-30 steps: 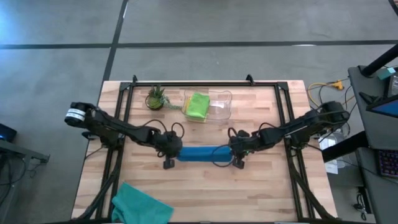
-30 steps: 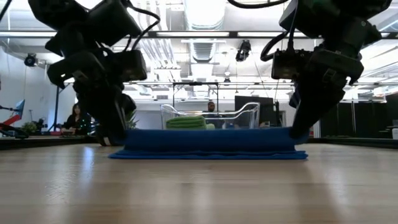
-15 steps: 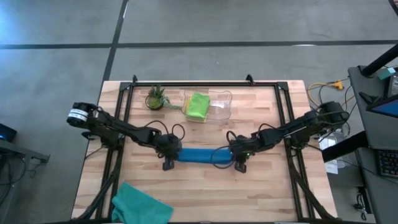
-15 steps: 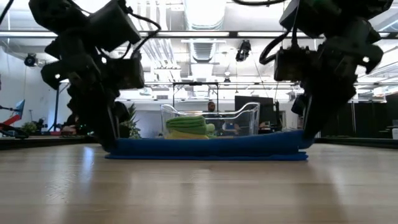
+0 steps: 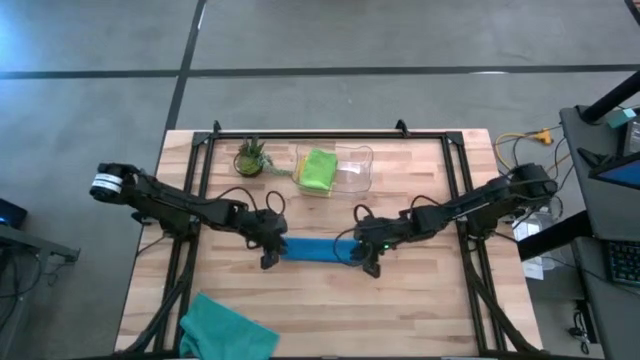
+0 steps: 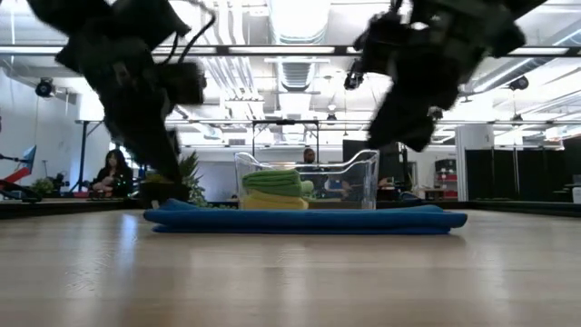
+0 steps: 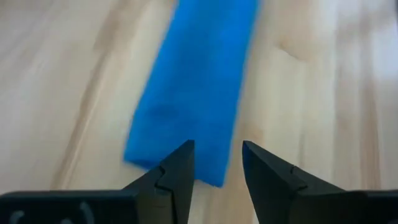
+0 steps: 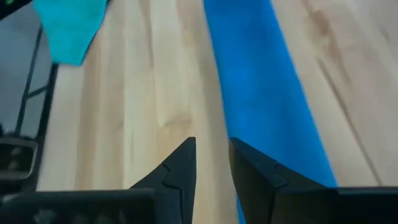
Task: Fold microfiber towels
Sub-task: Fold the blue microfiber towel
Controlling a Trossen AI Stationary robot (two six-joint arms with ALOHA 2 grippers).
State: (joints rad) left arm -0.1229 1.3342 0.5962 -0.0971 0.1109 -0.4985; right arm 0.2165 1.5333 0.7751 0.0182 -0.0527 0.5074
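Where claws part, blue towel flat, free-edged.

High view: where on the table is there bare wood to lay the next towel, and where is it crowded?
Bare wood lies right of the teal towel along the near edge, below the blue towel. Crowded: the middle, where the left gripper and right gripper, both open, flank the blue towel, and the far strip with the plant and clear bin.
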